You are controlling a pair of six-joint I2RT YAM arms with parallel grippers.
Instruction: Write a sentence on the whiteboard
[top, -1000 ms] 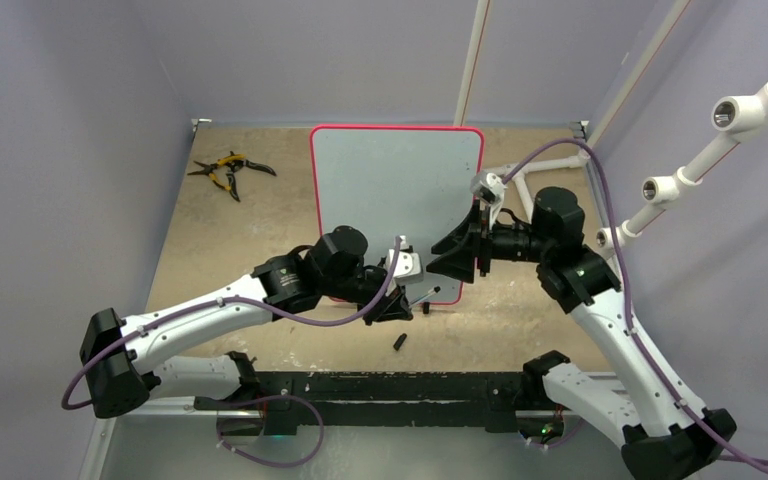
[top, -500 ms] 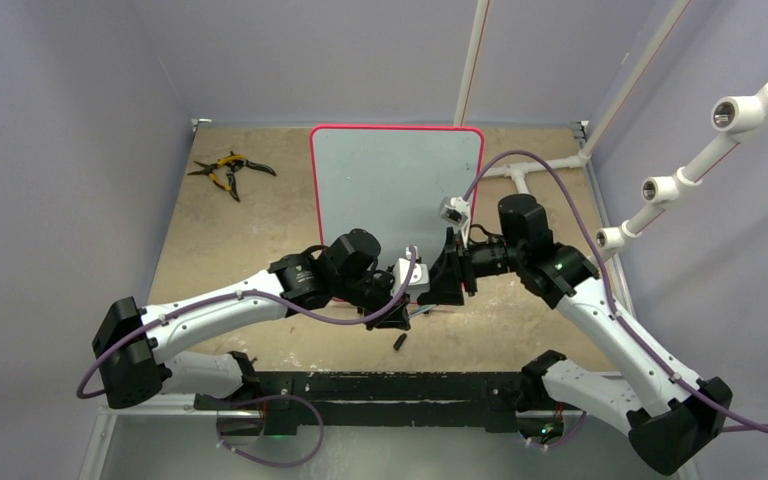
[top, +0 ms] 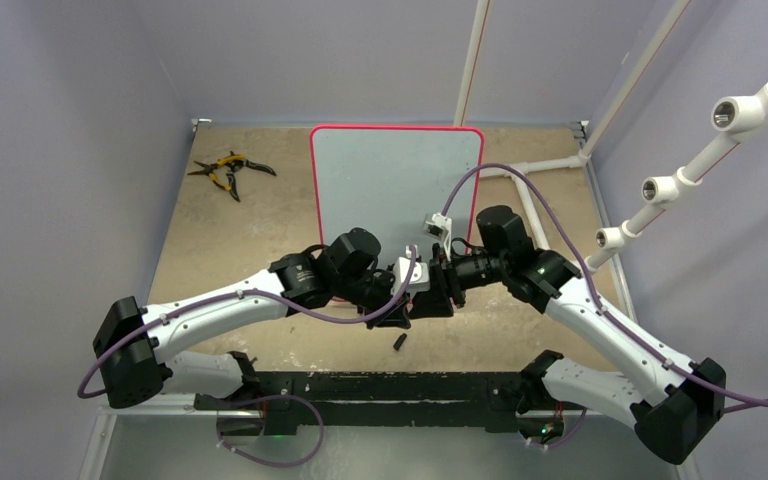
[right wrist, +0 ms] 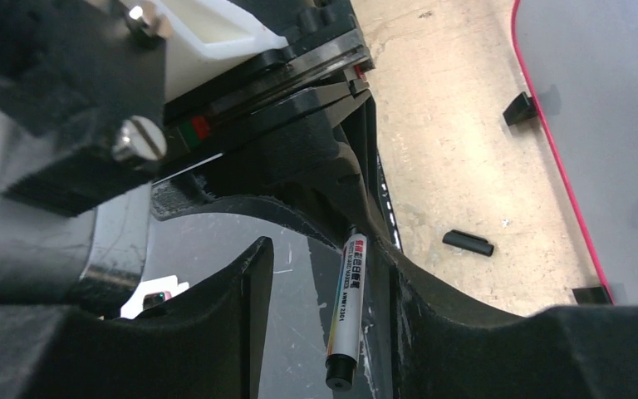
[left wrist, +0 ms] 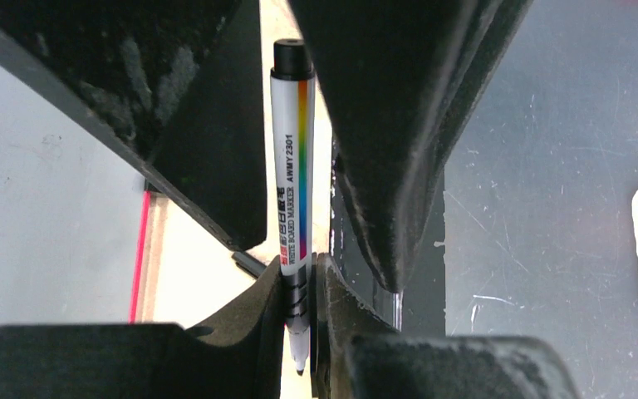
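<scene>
Here, the left tool is clamped on a marker. The right tool, jaws apart, straddles the marker's black end. The whiteboard stands upright on the counter, just behind both tools.

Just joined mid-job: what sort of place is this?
Likely a lab robot cell: plain lilac walls box in a scuffed table, white pipe framing at the right, a whiteboard on it.
</scene>
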